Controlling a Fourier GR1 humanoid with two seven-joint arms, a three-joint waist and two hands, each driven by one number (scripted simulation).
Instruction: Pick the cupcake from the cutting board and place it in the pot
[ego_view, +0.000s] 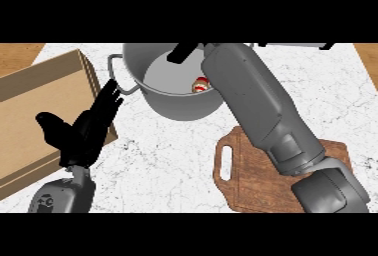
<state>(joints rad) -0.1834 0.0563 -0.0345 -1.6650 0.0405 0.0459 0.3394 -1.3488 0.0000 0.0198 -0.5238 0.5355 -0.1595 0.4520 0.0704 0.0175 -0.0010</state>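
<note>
- The white marbled stone counter top (170, 165) is spreading across the middle of the head view, bearing everything else.
- The big tan cardboard-coloured flat box (40, 100) is lying at the left, slanting across the counter's edge and reaching under the left hand.
- The grey right forearm (258, 100) is stretching from the lower right corner up over the board and across the pot's right rim.
- The tall grey metal pot with side handles (173, 102) is standing at the top centre, just above the board and apart from it; its near wall and inner floor are showing.
- The brown wooden cutting board with a slot handle (244, 185) is lying at the lower right, partly covered by the right forearm; no cupcake is showing on its visible part.
- The black left hand (81, 130) is resting open at the left over the box's edge, fingers straight and pointing up toward the pot's left handle, thumb spread away.
- The black right hand (184, 51) is hanging over the pot's mouth; only a small dark part is showing, so I cannot tell how its fingers are standing.
- The small red-and-cream cupcake (200, 86) is sitting inside the pot, at the right side against the forearm's edge, half hidden by it; whether the hand is touching it cannot be told.
</note>
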